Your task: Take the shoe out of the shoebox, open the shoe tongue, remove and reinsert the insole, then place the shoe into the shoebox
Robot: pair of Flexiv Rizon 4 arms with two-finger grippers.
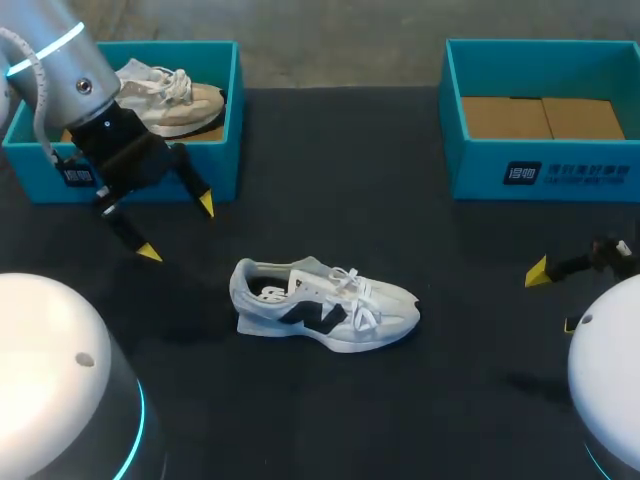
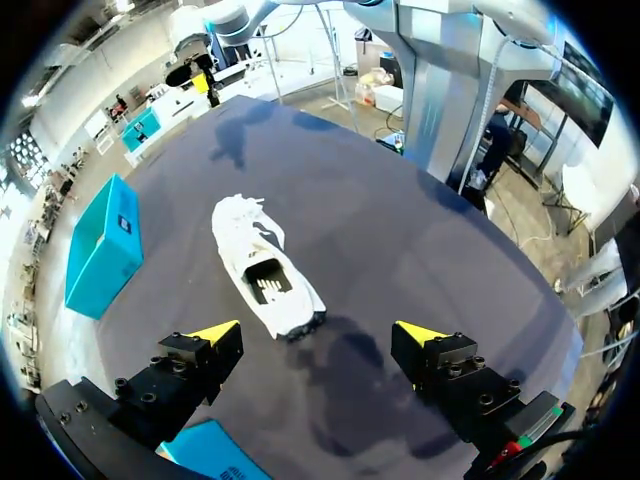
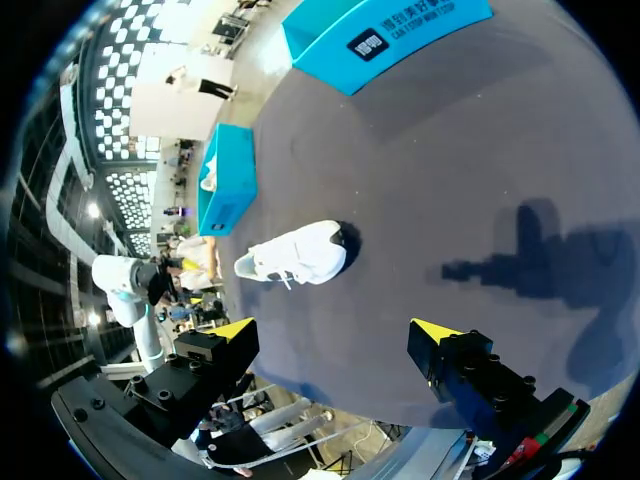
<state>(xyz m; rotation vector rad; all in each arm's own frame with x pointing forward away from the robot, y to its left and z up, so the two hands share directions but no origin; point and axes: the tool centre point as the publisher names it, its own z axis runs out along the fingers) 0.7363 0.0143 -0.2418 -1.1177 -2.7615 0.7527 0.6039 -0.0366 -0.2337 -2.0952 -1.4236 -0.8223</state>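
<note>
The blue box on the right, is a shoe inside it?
No, the right box shows only its brown cardboard floor.

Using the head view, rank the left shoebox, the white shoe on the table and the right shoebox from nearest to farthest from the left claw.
From the left claw:
1. Left shoebox, right behind it, rear left.
2. White shoe, mid-table, to its right.
3. Right shoebox, far rear right.
</note>
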